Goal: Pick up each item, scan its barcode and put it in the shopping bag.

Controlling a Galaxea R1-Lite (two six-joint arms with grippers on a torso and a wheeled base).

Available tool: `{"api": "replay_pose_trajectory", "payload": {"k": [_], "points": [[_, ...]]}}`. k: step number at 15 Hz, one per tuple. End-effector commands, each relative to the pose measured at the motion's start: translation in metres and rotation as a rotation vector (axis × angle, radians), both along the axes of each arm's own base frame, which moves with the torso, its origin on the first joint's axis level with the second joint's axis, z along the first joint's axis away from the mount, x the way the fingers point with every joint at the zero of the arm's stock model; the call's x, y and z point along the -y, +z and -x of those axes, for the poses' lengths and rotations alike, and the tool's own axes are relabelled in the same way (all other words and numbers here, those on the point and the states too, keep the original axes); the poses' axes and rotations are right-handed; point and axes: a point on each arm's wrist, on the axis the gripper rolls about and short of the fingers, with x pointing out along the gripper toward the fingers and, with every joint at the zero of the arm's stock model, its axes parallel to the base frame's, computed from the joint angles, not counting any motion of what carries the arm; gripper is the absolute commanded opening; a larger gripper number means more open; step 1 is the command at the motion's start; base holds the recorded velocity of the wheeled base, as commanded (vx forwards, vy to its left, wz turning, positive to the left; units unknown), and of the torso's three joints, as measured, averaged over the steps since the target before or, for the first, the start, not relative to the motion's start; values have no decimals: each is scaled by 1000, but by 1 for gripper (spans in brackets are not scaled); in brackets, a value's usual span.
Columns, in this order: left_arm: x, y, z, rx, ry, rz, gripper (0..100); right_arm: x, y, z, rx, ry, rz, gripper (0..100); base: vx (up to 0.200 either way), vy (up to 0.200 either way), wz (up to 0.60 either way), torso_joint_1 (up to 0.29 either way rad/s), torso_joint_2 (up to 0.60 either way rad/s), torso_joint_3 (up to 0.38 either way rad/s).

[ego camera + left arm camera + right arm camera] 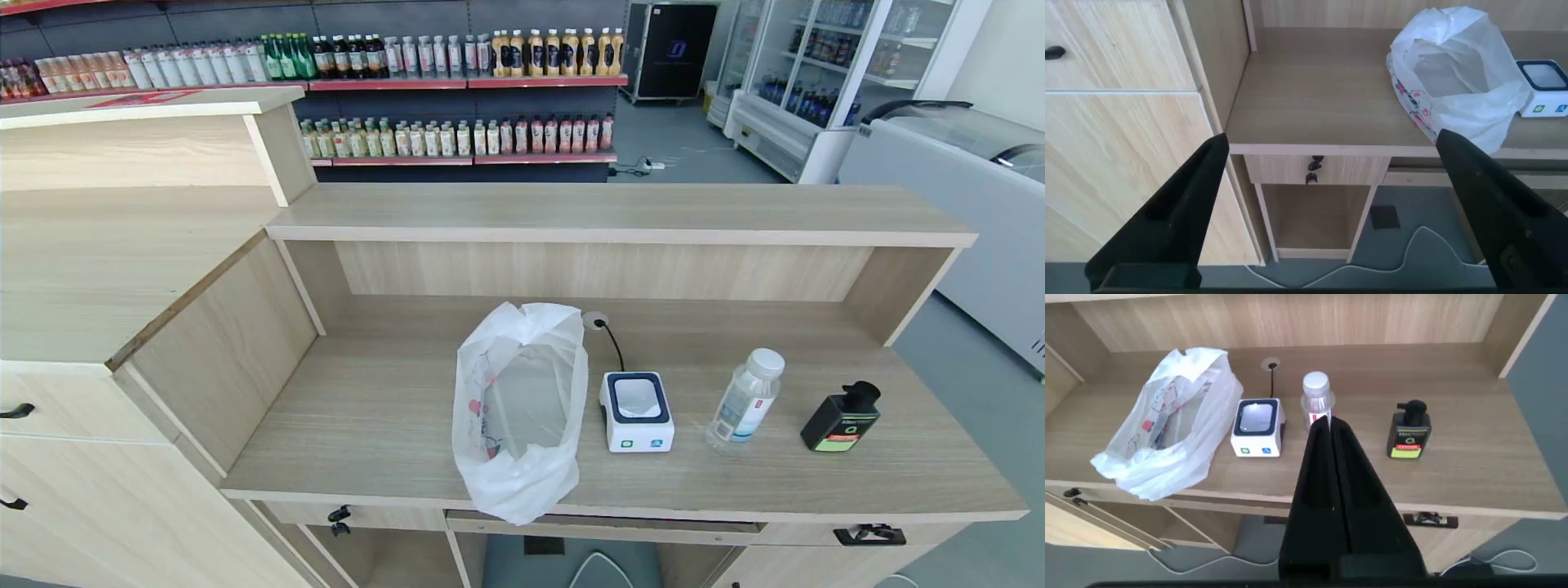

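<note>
On the wooden counter (392, 425) a white plastic shopping bag (522, 408) lies with its mouth open. To its right are a white barcode scanner (637, 410), then an upright clear bottle (744, 400) with a white cap, then a black pump bottle (841, 418). My left gripper (1331, 139) is open, fingers wide apart, out in front of the counter's left end with the bag (1454, 73) off to one side. My right gripper (1328, 425) is shut with nothing in it, held before the counter's front edge in line with the clear bottle (1317, 396), well clear of the black bottle (1407, 433).
A raised wooden ledge (620, 212) runs behind the counter, and a taller cabinet (122, 269) closes its left side. The scanner's cable (611, 343) leads to a hole at the back. Drawers with black handles (869, 535) sit under the front edge.
</note>
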Motion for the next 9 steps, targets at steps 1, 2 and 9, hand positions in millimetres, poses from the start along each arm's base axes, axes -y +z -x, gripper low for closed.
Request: {"api": "replay_pose_trajectory", "payload": {"k": [1,2,9], "points": [[0,0,0,-1,0,0,100,-8,12,-61,-108,61,28,100,0,0,0,0,0,0],[0,0,0,-1,0,0,100,-6,3,-74,-168,34,7,100,0,0,0,0,0,0],[0,0,0,-1,0,0,100,42,-63,-152,-294,-24,138,100,0,0,0,0,0,0]]}}
